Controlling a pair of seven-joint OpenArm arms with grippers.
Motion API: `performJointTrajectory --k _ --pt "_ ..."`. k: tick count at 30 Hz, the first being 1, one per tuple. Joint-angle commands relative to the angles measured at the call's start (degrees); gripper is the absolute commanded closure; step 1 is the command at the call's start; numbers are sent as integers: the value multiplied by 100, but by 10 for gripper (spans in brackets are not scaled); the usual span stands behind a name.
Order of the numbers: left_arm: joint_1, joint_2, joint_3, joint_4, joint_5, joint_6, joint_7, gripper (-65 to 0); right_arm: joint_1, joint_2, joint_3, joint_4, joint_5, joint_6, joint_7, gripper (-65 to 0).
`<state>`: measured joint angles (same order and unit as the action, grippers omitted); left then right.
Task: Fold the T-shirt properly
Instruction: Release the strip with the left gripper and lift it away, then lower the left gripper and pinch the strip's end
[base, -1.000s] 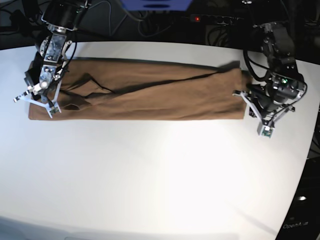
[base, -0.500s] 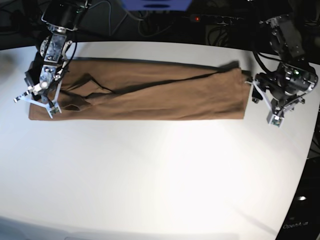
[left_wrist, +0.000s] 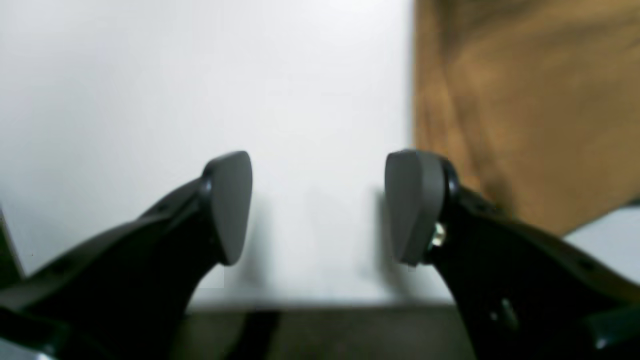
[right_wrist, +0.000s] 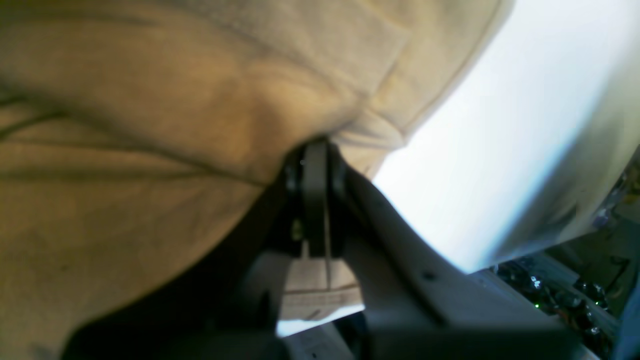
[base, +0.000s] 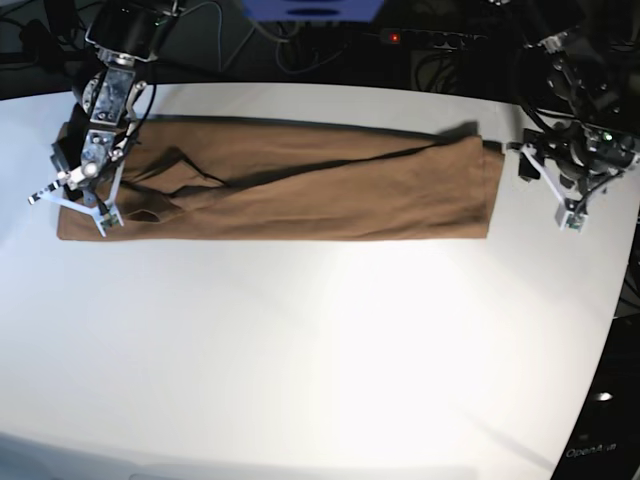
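Here, nearest your side of the white table (base: 320, 350), there was only bare surface; the T-shirt (base: 300, 190) lay farther back as one long, narrow folded band running across the table, well short of the front edge.

You were dealing with soft, light cotton: it would drape and crease under its own weight, slide readily on the smooth top, and carry no stiffness, so a pinch on one layer would likely peel the fold apart. My judgement was that you should take hold at the end corners, gathering all layers together, and lift both ends evenly.

At the band's end on your left side, the right gripper (right_wrist: 315, 200) was pressed together on the cloth, with a strip of hem visible between its pads in the wrist view and fabric bunched above them. That arm reached down steeply from the back edge, wrist tipped toward the table.

At the other end, the left gripper (left_wrist: 318, 207) had its jaws spread wide with nothing between them, only bare table. It hung just beside the shirt's end edge, not touching it, its arm coming in from the far corner.
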<state>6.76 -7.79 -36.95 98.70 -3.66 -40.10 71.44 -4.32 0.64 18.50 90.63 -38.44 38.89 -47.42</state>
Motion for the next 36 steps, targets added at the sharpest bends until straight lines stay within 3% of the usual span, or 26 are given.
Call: performJointTrajectory --k 1,9,19,23,30,36 --pt "-180 -52 -151 87 -43 10 16 -412 -21 -34 -17 14 173 111 -1 0" --pt "-549 -60 -784 78 -43 10 834 -412 -30 -130 -70 14 173 111 -1 0" --pt "-637 -52 -723 69 -43 10 856 -412 -30 -130 -79 14 173 111 -1 0" --pt "-672 -43 -292 69 -87 10 856 -413 -30 -130 -79 14 173 111 -1 0" --pt "-786 -25 183 69 -1054 10 856 -413 -91 -130 -70 -355 164 111 236 0" --pt "-1068 45 183 -942 -1098 10 856 -413 -100 -130 -52 -505 156 111 395 0"
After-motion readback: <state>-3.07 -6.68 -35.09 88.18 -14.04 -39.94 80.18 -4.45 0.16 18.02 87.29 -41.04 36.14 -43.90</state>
